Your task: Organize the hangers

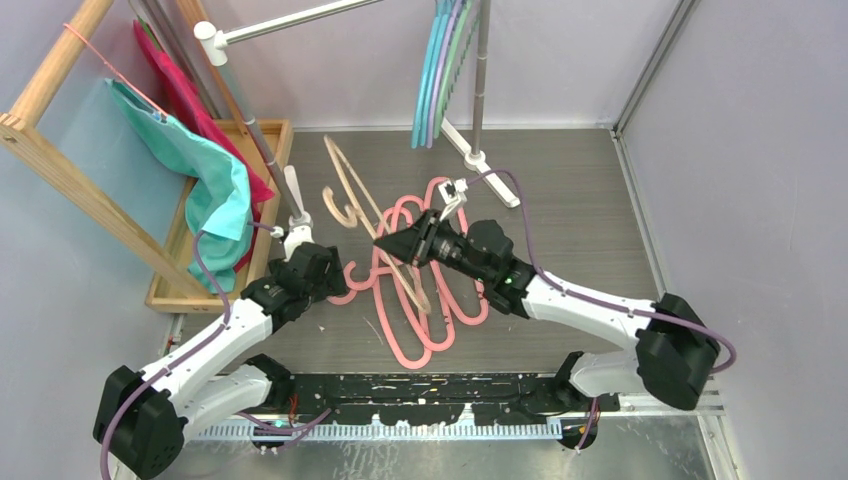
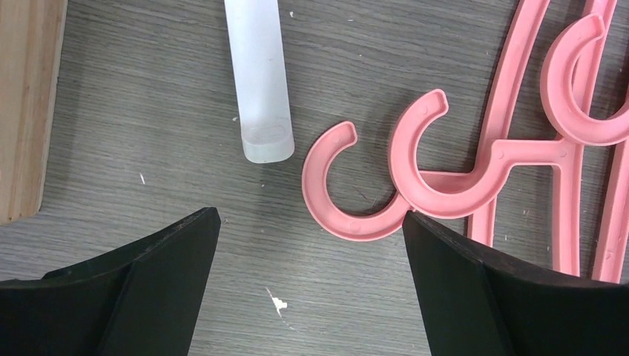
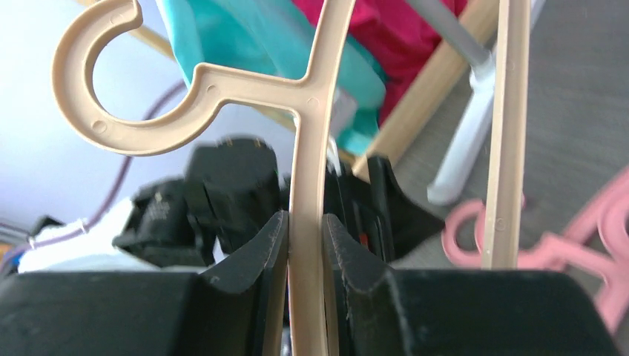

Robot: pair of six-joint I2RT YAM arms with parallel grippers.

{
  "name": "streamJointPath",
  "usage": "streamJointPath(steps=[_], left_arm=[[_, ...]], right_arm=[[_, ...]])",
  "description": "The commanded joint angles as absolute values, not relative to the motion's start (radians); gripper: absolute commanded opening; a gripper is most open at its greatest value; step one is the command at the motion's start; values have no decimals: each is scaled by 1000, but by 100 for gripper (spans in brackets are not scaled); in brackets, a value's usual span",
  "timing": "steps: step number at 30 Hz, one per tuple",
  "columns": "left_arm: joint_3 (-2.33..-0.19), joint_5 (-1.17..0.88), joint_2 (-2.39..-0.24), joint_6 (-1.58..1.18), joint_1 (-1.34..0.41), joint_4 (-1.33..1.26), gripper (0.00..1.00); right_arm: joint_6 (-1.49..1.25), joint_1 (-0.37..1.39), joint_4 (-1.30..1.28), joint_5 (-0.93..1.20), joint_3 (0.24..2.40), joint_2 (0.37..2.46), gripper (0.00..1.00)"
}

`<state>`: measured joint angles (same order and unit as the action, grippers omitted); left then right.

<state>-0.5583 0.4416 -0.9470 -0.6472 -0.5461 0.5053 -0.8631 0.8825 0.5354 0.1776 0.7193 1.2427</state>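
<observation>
Above the pink hangers lying on the counter, the right hand pinches the beige hanger by one arm, its length slanting across that pile. The left hand, spread, hovers nearest the pile's hooks.

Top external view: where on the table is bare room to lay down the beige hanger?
The table is bare on its right, between the pink hangers, the white rack foot and the right wall. The centre is crowded with pink hangers; the left with the wooden frame and cloths.
</observation>
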Motion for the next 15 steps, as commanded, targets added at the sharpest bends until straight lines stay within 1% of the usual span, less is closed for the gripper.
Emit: streamJointPath(steps=[1,9,15], left_arm=[[-566,462,-918,-663,-548,469,98],[-572,465,-883,-656,-548,485,98],[-573,463,-875,-647,-548,483,98]], right_arm=[[-852,886,713,43,872,1357,1],[-844,887,721,36,1196,1581,1],[-842,900,721,3,1364,1665,1]])
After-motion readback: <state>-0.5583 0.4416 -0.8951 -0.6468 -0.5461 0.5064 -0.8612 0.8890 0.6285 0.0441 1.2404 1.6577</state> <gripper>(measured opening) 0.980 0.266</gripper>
